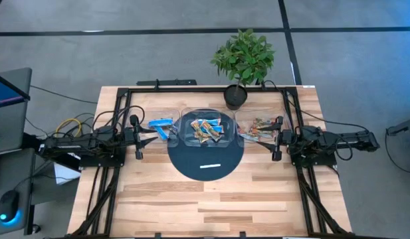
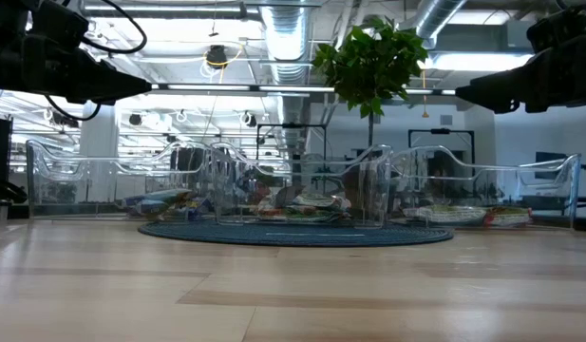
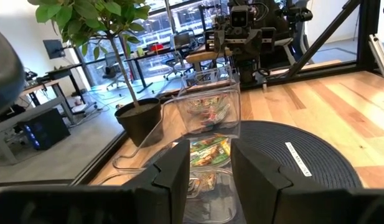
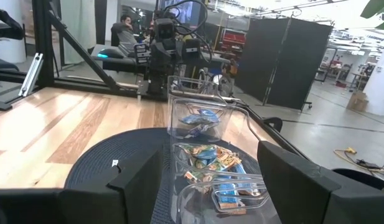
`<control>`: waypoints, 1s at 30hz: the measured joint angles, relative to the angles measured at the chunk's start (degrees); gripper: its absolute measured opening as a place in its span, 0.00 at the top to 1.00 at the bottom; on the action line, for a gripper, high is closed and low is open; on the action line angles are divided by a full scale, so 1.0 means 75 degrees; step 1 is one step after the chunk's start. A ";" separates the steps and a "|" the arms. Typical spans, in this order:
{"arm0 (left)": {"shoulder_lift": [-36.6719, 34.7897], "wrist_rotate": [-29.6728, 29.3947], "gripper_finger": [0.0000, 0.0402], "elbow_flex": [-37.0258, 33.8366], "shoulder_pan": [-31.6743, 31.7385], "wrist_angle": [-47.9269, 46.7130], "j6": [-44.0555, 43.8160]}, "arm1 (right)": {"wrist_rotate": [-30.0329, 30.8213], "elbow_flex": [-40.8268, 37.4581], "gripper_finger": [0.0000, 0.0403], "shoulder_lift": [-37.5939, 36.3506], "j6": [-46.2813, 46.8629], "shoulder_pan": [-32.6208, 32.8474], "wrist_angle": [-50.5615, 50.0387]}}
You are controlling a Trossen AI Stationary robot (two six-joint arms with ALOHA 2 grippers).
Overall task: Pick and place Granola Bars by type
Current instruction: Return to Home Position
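Wooden table (image 1: 211,199): three clear bins (image 1: 208,110) far centre, granola bars (image 1: 208,129) inside, still mixed in the middle one. Left gripper (image 3: 210,155) at left, narrowly parted, empty; right gripper (image 4: 210,162) at right, wide, empty. We judge this the homing step; next, arms settle clear of bins.

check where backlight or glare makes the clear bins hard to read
low view: ceiling lights behind leave the left arm and right arm in silhouette, and the bins carry reflections; high view: even light, granola bars show plainly.

A potted plant (image 1: 243,58) stands behind a round dark mat (image 1: 191,162) bearing, seemingly, a white strip (image 1: 210,165)
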 joint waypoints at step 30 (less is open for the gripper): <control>0.0000 0.0003 0.72 -0.0003 0.0001 0.0000 0.0056 | 0.0000 -0.0003 0.37 0.0000 0.0000 0.0000 -0.0003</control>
